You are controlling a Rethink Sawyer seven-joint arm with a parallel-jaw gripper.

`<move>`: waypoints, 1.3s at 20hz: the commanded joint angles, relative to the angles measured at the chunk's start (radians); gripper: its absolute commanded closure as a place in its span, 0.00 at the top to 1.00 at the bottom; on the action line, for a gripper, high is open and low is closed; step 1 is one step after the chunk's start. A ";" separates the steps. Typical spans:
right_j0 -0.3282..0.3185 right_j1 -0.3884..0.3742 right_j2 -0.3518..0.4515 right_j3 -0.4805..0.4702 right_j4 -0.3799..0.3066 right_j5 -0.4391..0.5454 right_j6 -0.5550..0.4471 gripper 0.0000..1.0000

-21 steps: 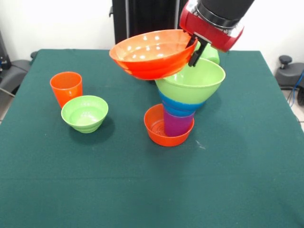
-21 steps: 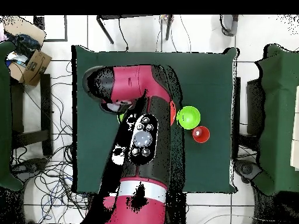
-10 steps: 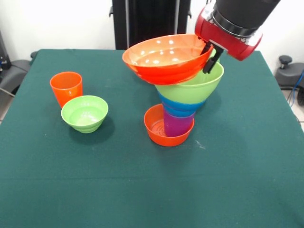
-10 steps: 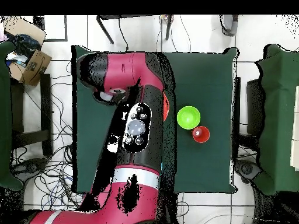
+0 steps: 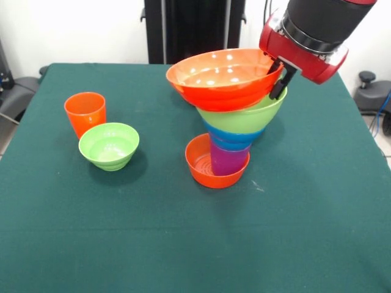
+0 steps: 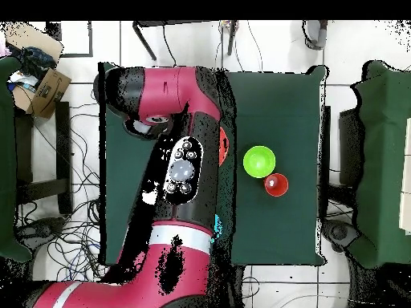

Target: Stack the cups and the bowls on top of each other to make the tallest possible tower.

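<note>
The landmark is the tower [image 5: 231, 143] — a funnel-shaped stack of glossy plastic tableware standing near the middle of the dark green cloth-covered table [image 5: 183, 244]. Its base is a small orange round bowl [image 5: 204, 166] sitting on the cloth; in that stands a purple tapered tumbler [image 5: 228, 160], then blue bowl layers [image 5: 232, 137], then a large lime green round bowl [image 5: 244, 117] flaring widest.

Directly over the tower's top sits a large orange round plastic bowl [image 5: 223, 78], tilted so its open side leans to the left in the front view. Its underside lies right at the lime green rim; whether it rests there or hangs just clear cannot be told. The red and black arm [image 6: 181, 152] reaches down to this bowl's rim on the tower's right side in the front view, and the gripper [image 5: 280, 74] is pinched onto that rim — one dark finger [image 5: 279, 86] shows outside the wall.

Well apart from the tower, on its left in the front view, a small lime green round bowl [image 5: 109, 145] stands upright on the cloth, and an orange plastic tumbler [image 5: 85, 113] stands upright just beside it, farther from the tower and toward the table's far edge. In the overhead view the arm covers the tower, while the small green bowl [image 6: 258, 161] and the orange tumbler [image 6: 276, 185] show touching or nearly so.
</note>
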 commanded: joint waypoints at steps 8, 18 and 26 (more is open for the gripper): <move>0.024 0.051 0.001 -0.030 0.056 0.050 0.233 0.00; 0.028 0.064 -0.028 -0.026 0.089 0.073 0.223 0.00; 0.030 0.047 -0.033 -0.001 0.134 0.111 0.227 0.00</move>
